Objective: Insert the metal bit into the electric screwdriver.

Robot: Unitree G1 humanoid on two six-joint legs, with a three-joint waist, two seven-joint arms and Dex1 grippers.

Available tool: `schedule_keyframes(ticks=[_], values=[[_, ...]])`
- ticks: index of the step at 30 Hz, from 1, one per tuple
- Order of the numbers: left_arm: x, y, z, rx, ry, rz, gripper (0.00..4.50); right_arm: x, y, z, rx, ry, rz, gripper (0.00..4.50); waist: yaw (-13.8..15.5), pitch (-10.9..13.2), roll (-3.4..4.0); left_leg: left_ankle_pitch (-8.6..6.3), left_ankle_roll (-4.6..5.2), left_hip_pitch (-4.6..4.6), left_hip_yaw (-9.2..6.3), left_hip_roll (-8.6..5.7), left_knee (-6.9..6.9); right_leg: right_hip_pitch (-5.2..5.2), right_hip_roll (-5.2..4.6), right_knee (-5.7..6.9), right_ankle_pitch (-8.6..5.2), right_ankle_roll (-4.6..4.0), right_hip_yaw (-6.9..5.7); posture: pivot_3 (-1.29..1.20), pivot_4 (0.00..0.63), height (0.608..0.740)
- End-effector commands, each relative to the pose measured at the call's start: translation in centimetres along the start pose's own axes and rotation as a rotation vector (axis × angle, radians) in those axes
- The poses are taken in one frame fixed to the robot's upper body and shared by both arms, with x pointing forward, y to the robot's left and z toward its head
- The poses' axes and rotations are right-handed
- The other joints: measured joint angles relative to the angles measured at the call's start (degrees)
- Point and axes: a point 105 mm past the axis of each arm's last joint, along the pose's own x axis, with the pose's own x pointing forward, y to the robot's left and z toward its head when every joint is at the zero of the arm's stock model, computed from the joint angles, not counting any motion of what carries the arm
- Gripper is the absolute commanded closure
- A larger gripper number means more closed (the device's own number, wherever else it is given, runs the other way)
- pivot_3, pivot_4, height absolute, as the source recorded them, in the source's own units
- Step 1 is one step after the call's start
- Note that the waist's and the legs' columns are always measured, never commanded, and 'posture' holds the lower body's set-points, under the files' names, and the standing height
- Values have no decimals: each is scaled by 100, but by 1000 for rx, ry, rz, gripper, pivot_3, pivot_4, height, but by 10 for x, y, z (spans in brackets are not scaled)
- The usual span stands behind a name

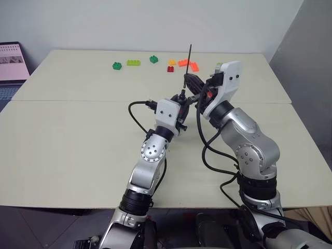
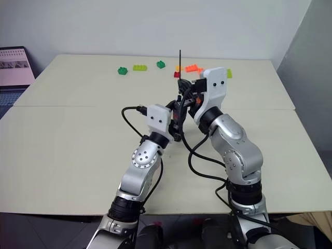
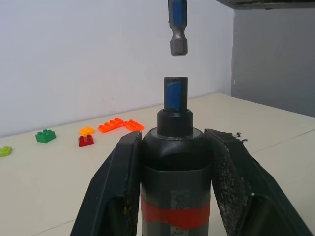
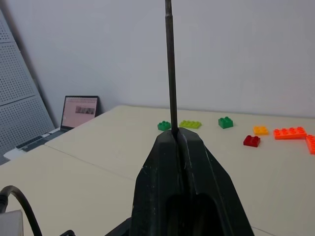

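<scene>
My left gripper (image 3: 174, 140) is shut on the electric screwdriver (image 3: 174, 162), a black body with a red band, held upright with its chuck pointing up. Just above the chuck hangs the thick hex end of the metal bit (image 3: 177, 29), with a small gap between them and the two nearly in line. My right gripper (image 4: 174, 135) is shut on the bit (image 4: 170, 64), whose thin rod rises straight above the fingertips. In the head views both grippers meet over the middle of the table, the right gripper (image 1: 191, 82) slightly above the left gripper (image 1: 182, 98), and the bit (image 1: 189, 58) sticks up.
Toy bricks lie along the far side of the beige table (image 1: 78, 135): green (image 1: 116, 65), lime (image 1: 133, 63), green (image 1: 153, 59), red (image 1: 170, 68) and orange (image 1: 184, 63). A laptop (image 1: 10, 65) stands off the far left corner.
</scene>
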Motion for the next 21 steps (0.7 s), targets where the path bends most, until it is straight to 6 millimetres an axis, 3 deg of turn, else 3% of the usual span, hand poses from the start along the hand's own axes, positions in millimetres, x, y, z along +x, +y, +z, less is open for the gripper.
schedule_keyframes(ticks=[1, 21], values=[[1, 5, 4, 26, -12, 20, 2867, -2, 9, 13, -17, -63, 29, 4500, -1, 0, 0, 0, 0, 0, 0, 0, -1, 0, 0, 0, 0, 0, 0, 0, 150, 740], [0, 7, 5, 31, -16, 35, 2868, 0, 4, 1, -25, -64, 3, 4500, -5, 0, 0, 0, 0, -2, 4, 0, -5, -7, 1, -3, -1, 1, 5, 0, 150, 740]])
